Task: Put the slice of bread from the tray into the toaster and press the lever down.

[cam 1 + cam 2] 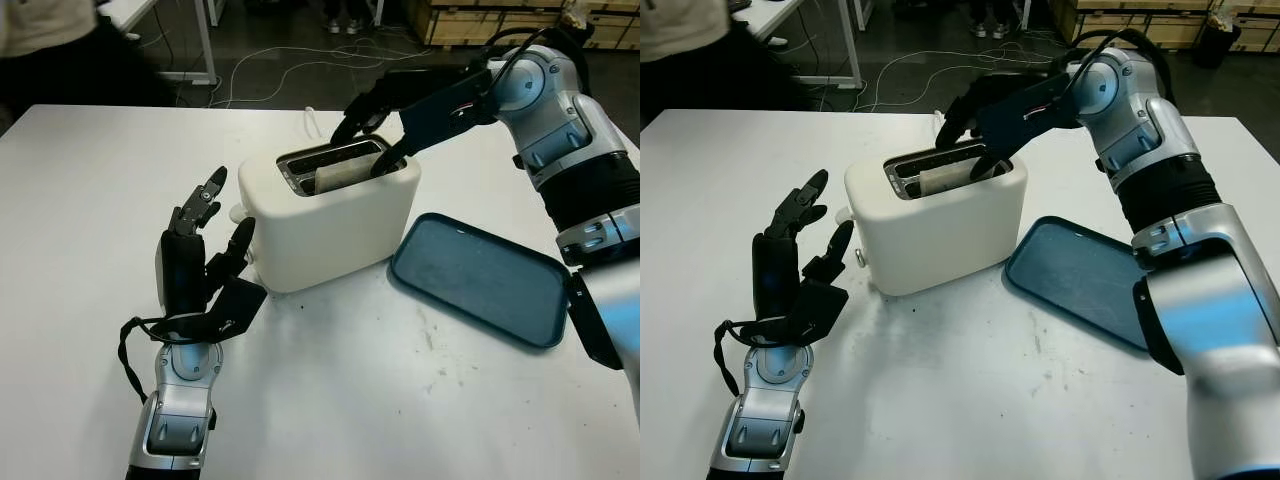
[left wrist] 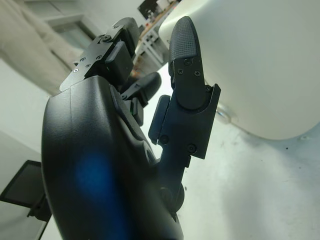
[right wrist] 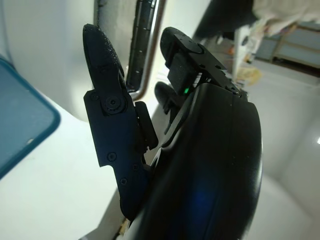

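- The left hand (image 1: 200,260), black and three-fingered, holds nothing; it stands upright just beside the near end of the toaster, where the lever knob (image 1: 238,212) sticks out past its fingers.
- The cream plastic toaster (image 1: 335,215) sits beyond that hand; the dark blue tray (image 1: 480,280) lies beside it.
- The right hand (image 1: 385,125) reaches over the slot, fingers around the pale slice of bread (image 1: 345,175), which stands partly sunk inside.
- The bread looks light, soft and crumbly; light pressure on its top edge should suit.
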You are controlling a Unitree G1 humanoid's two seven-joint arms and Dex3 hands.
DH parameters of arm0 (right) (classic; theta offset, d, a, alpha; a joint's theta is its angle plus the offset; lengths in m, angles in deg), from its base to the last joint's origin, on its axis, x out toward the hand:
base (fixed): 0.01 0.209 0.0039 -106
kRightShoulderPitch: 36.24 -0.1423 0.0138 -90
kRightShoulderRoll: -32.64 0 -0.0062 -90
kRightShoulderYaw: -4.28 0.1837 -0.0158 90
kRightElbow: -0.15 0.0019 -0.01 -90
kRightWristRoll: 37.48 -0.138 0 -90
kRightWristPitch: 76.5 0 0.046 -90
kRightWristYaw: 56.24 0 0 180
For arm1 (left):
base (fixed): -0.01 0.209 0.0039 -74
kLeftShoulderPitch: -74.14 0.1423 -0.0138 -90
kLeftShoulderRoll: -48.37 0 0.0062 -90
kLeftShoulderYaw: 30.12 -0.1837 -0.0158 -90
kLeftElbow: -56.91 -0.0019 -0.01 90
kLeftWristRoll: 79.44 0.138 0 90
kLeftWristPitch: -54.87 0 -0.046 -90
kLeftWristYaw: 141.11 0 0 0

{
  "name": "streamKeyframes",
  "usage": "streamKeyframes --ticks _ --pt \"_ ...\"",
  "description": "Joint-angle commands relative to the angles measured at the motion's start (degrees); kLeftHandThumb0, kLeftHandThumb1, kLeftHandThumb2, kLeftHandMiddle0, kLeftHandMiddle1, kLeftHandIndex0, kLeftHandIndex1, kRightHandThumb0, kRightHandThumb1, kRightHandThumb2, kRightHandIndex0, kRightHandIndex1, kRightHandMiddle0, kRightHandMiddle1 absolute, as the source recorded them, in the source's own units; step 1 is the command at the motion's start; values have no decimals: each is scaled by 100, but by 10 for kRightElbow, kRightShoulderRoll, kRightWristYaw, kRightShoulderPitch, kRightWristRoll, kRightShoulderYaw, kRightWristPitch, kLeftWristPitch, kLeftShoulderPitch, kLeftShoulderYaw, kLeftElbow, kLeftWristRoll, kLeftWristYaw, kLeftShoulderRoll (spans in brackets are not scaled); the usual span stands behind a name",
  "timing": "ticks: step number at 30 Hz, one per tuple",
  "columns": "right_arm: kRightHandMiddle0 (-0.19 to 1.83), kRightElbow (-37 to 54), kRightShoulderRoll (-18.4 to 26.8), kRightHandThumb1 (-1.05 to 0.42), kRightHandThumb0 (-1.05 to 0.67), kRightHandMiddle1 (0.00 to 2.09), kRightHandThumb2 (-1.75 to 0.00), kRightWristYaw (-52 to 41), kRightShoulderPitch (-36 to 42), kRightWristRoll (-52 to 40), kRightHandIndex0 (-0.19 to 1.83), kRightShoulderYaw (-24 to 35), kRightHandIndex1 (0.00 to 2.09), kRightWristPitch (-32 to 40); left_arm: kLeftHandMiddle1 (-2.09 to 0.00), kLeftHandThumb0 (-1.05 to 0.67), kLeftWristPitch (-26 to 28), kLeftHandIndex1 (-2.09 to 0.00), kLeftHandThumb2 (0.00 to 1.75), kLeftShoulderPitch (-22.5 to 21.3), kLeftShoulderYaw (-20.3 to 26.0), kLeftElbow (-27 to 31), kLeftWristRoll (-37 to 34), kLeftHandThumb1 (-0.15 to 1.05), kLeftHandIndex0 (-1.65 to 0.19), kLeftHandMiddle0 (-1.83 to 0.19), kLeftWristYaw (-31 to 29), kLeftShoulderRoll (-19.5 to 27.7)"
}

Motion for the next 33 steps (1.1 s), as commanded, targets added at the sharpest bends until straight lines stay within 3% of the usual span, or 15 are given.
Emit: streamKeyframes --ticks 1,5,11,13,15,24,33 --pt "54 13 10 -84 -61 1 0 27 12 13 7 4 75 -21 -95 -55 1 -2 43 4 0 5 0 92 -50 -20 1 -1" --pt "61 20 16 -86 -59 2 0 109 35 20 26 22 61 -68 -95 -55 -3 -2 43 3 -1 3 5 92 -51 -21 3 2" --pt "74 34 45 -85 -57 7 0 412 96 121 47 47 63 -190 -95 -54 -6 -2 43 2 1 3 1 92 -51 -20 2 4" --pt "78 29 51 -84 -52 6 0 505 131 135 55 65 57 -225 -95 -54 -4 -2 43 1 2 5 5 92 -51 -20 2 6" --pt "82 38 50 -82 -47 3 0 542 181 111 66 89 41 -242 -96 -52 -8 -3 43 -2 5 4 6 92 -51 -21 1 12" --pt "86 162 6 -79 -33 1 0 567 455 -32 85 191 17 -254 -96 -53 -14 -3 36 -12 18 15 6 92 -52 -22 -13 48" --pt "88 272 -63 -78 -32 1 -1 565 612 -100 94 257 11 -179 -96 -45 -25 -8 19 -20 43 41 30 92 -61 -31 -37 113"
